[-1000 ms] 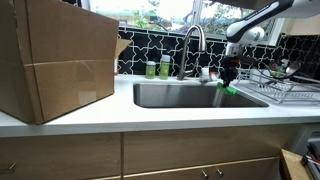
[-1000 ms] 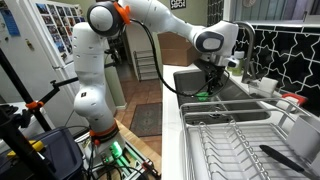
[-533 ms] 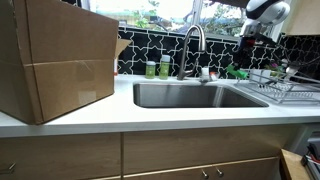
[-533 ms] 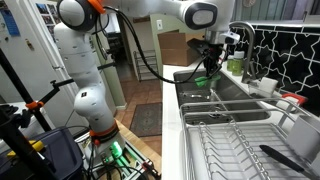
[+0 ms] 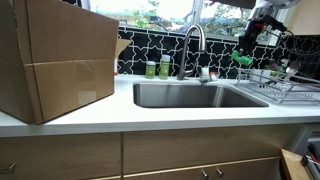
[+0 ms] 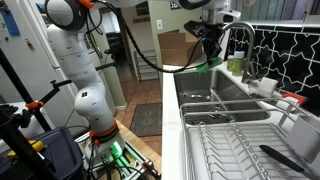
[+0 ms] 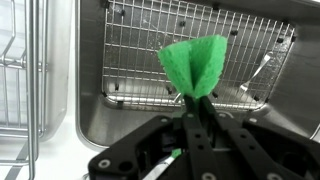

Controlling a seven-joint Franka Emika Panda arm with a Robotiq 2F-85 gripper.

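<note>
green cloth pinched in mid-air over the sink

cardboard first: a big cardboard box (image 5: 55, 60) fills one end of the pale counter (image 5: 150, 118) in an exterior view, standing well apart from everything else. the steel sink (image 5: 190, 95) is set into the middle of that counter, and the wrist view shows a wire grid (image 7: 130, 45) lying on its floor. the white arm (image 6: 80, 60) rises from its base on a wooden stand and stretches across to the sink. a wire dish rack (image 5: 285, 88) sits on the counter just beside the basin, on the side away from the box. the curved faucet (image 5: 193, 45) stands behind the sink against the dark patterned tiles, with two small green bottles (image 5: 157, 68) next to it.

the gripper (image 7: 196, 102) hangs raised well above the basin, towards the rack end, in both exterior views. its jaws are clenched on a green cloth (image 7: 195, 62), gripping it by one edge so the rest fans out beyond the fingertips. the cloth touches nothing but the jaws; it hangs in the air over the sink, clear of the grid below and apart from the faucet and the rack.
</note>
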